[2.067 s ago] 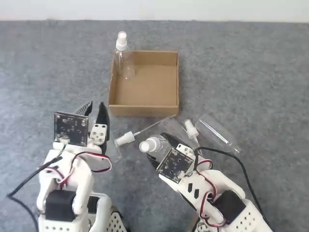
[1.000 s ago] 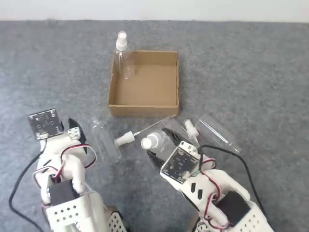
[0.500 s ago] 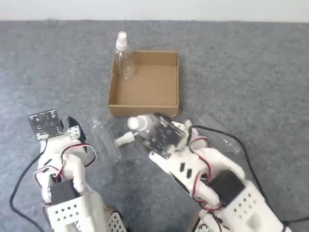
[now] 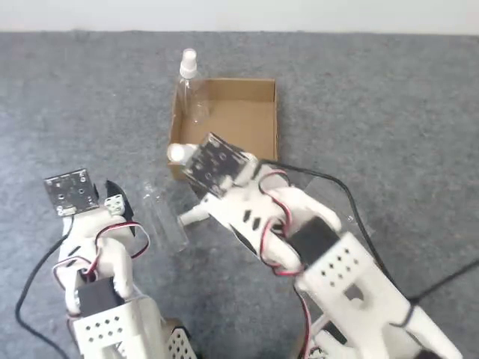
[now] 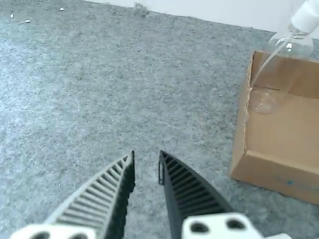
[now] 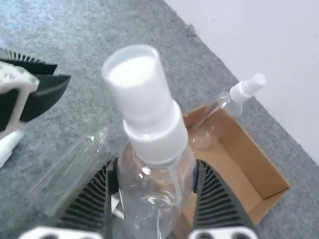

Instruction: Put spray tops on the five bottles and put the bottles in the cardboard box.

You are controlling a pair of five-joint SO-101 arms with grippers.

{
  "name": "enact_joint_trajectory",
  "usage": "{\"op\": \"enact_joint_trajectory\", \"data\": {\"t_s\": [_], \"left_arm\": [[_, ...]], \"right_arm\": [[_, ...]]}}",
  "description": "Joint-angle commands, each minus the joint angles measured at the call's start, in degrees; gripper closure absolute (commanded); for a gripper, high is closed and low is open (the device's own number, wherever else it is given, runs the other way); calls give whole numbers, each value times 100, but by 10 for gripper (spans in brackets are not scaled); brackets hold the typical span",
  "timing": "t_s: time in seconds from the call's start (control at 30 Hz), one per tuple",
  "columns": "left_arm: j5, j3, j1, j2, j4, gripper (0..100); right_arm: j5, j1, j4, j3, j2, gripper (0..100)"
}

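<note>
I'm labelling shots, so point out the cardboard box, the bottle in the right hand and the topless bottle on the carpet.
cardboard box (image 4: 239, 127), high view, inner floor.
held bottle (image 6: 152, 189), right wrist view, clear body.
topless bottle (image 4: 166, 221), high view, mid body.

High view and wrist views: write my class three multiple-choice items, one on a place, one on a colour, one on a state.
1. Where in the box does the boxed bottle stand?
A. the middle
B. a corner
C. lying along a wall

2. What colour are the spray tops?
A. black
B. red
C. white

3. What state is the right gripper in?
A. shut on a capped bottle
B. open and empty
C. shut on a loose top

Key:
1 B, it stands upright in a corner.
2 C, each top in view is white.
3 A, the right wrist view shows it clamping the bottle's body.
</note>
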Motion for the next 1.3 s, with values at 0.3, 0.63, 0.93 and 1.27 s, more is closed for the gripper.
{"op": "enact_joint_trajectory", "data": {"t_s": [0.3, 0.63, 0.93, 1.27], "left_arm": [[18, -22, -35, -105, -185, 924], [18, 40, -35, -105, -343, 924], [18, 48, -35, -105, -343, 924], [18, 57, -35, -105, -343, 924]], "right_arm": [[-62, 426, -1490, -1380, 1534, 991], [-853, 699, -1947, -1987, 2651, 989], [-1240, 866, -1947, -2980, 3987, 988], [-1248, 875, -2422, -3323, 5033, 988]]}}
